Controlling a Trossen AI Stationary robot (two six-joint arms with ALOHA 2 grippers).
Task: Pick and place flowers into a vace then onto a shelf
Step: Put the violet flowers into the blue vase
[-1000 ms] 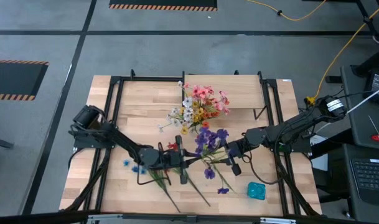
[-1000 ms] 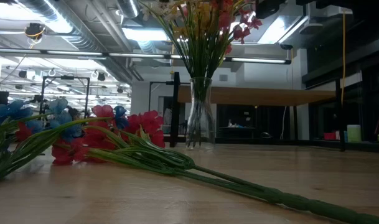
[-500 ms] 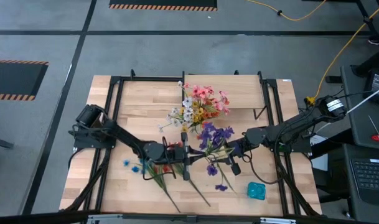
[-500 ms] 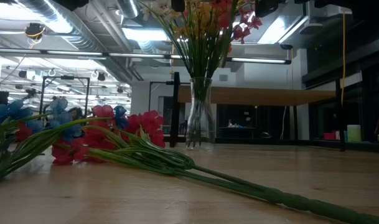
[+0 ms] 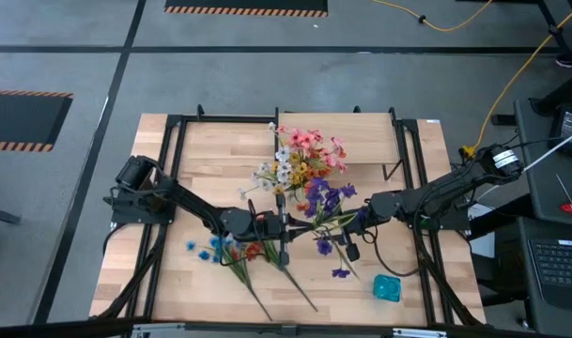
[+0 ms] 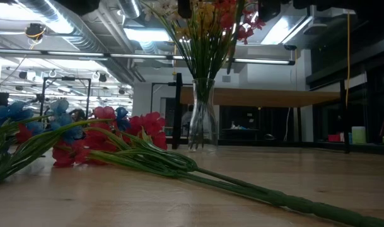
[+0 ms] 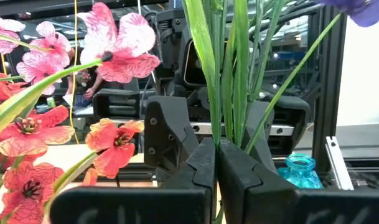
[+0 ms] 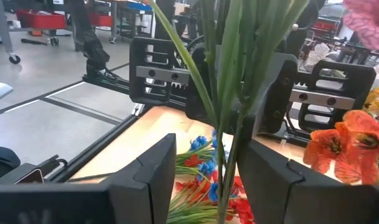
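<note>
- Two grippers meet near the tabletop's (image 5: 417,169) centre in the high view. The left gripper (image 5: 282,235) has moved a little toward the back with the purple spray (image 5: 325,200), which it carries; the spray has shifted toward the vase bouquet (image 5: 304,155). Judgement: a handover or joint steadying before insertion.
- Low view: the glass vase (image 6: 202,115) stands upright on the tabletop, not yet on the shelf (image 6: 255,96) behind it; the loose flowers (image 6: 103,142) on the tabletop lie unchanged.
- Left wrist view: the left gripper's fingers (image 7: 192,168) are closed on the green stems (image 7: 229,74).
- Right wrist view: the right gripper's fingers (image 8: 145,168) stand parted, with stems between them.
</note>
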